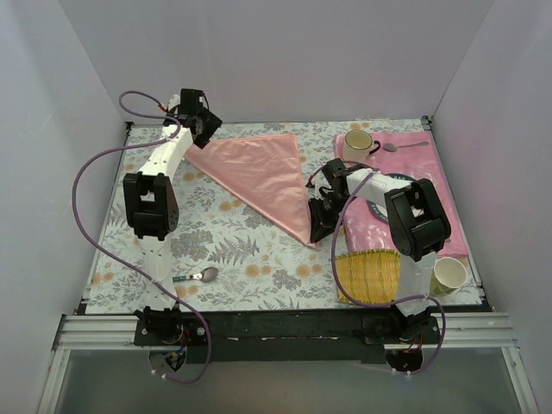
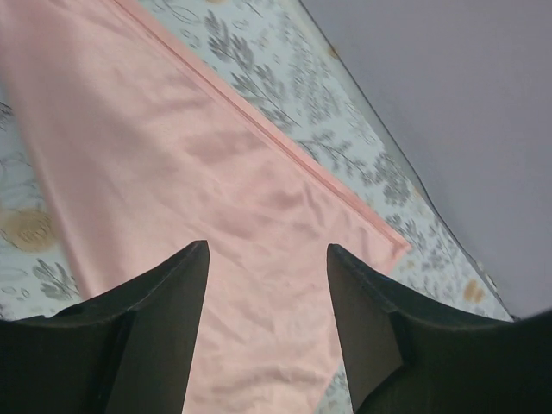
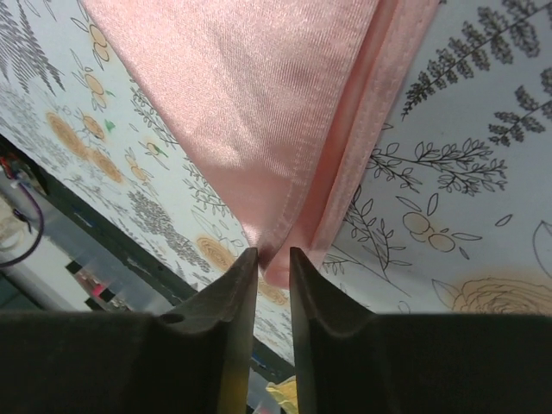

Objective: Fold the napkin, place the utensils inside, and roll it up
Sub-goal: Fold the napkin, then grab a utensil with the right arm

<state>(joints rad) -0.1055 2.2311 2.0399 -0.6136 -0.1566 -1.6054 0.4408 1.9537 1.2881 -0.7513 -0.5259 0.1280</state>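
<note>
- Seemingly the fold was the step in hand: the napkin (image 1: 259,172) lay as a triangle on the floral tablecloth (image 1: 233,233), with the spoon (image 1: 197,277) not yet on it.
- My left gripper (image 2: 267,250) hung part open and empty over the napkin's far-left corner, touching nothing I could see.
- My right gripper (image 3: 273,252) had its jaws at a narrow slot, with the napkin's near tip right at their mouth; whether they pinched the cloth I could not tell.
- Next, I judged, the spoon needed fetching from the near-left, well apart from the napkin.
</note>
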